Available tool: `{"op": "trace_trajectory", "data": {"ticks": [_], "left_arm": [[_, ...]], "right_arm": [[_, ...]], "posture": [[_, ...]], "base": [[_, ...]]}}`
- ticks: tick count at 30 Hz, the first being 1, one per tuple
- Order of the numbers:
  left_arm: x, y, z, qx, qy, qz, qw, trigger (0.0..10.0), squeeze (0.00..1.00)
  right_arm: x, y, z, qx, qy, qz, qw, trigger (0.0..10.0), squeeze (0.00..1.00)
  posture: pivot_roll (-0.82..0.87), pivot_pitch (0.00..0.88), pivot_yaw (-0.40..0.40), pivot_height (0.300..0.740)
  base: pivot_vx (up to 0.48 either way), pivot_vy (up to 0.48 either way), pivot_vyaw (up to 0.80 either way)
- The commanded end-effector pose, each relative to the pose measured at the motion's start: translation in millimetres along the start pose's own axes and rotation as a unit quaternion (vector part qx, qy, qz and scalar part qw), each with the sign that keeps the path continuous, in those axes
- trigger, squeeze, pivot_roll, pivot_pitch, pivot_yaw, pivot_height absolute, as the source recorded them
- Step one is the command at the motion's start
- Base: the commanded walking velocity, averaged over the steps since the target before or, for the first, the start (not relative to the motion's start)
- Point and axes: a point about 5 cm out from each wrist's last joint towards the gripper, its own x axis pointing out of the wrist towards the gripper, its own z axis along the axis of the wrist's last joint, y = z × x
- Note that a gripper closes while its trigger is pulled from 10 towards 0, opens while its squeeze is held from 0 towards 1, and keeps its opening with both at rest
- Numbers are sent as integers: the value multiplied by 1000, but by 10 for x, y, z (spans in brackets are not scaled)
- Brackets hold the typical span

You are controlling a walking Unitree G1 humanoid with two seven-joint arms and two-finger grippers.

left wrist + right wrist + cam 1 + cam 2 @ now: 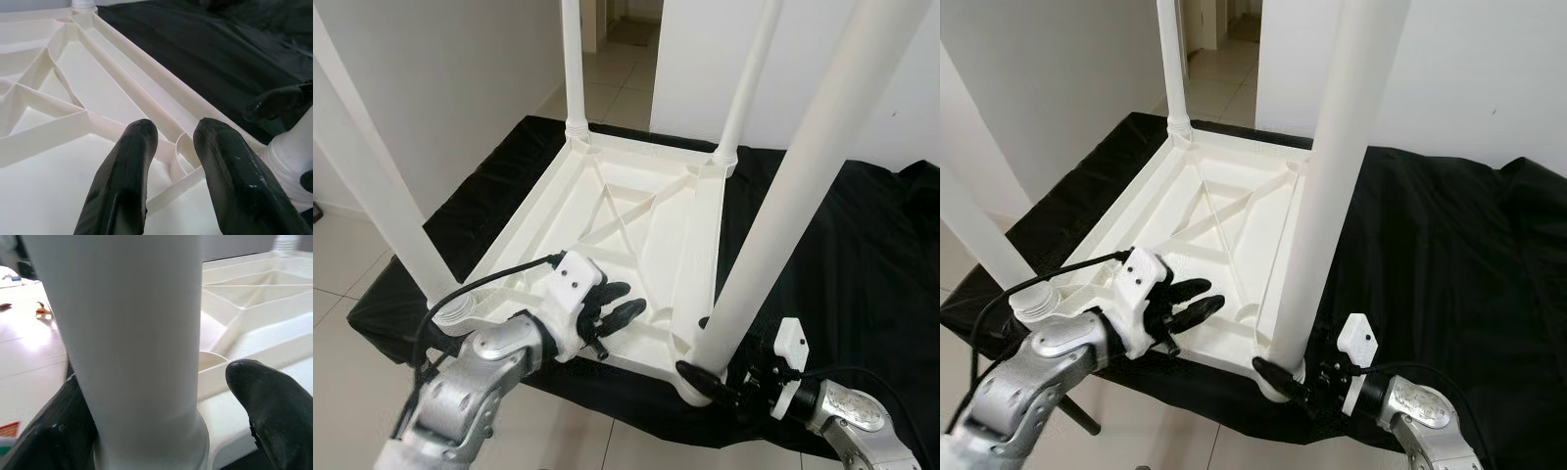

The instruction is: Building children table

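Right gripper [705,377] open around table leg [783,215] base; left gripper [617,305] spread above tabletop underside [636,211]. Light, stiff, slippery plastic; best gripped low.

A black cloth [842,255] covered the bench across the middle of the frame; an upturned white children's table [636,235] lay on it, legs up, above pale floor tiles [342,294].

The table [636,235] looks like smooth white plastic with a slight sheen, as does the leg [137,347] between the right gripper's [161,406] glossy black rubbery fingers [269,406]. Beneath the table lies a black cloth [862,264], matt and creased, on pale glossy tiles [342,264]. The left gripper [171,171] has the same shiny black fingers [122,186], on brushed silver metal arms [460,392].
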Motion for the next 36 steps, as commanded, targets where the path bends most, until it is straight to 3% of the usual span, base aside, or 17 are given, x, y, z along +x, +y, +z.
{"op": "trace_trajectory", "data": {"ticks": [1,9,12,24,31,33,34,36], "left_arm": [[23,50,-6,6,4,22,1000,10000,0],[162,111,74,-1,-20,54,998,10000,0],[234,44,108,1,-28,46,999,10000,0],[337,-14,85,3,-29,43,999,10000,0],[347,-13,84,4,-29,42,999,10000,0],[356,-8,83,3,-29,43,999,10000,0],[382,104,71,4,-25,50,998,10000,0],[378,152,66,19,-28,52,998,10000,0]], "right_arm": [[-39,-102,-23,-9,9,-40,999,10000,0],[-12,-190,-25,-18,-3,-84,996,10000,0],[136,-268,-8,-14,-27,-116,993,10000,0],[361,-487,49,-28,-66,-198,978,10000,0],[379,-498,44,-31,-69,-203,976,10000,0],[392,-509,42,-25,-70,-205,976,10000,0],[458,-481,81,16,-86,-212,973,10000,0],[482,-456,102,28,-92,-214,972,10000,0]], "posture": [[-67,0,16,740],[-74,0,13,740],[-78,0,9,740],[-78,0,-4,740],[-78,0,-4,740],[-78,0,-4,740],[-84,0,-15,740],[-81,0,-22,740]], "base": [[0,0,0],[0,0,0],[0,0,0],[0,0,0],[0,0,0],[0,0,0],[0,0,0],[0,0,0]]}}
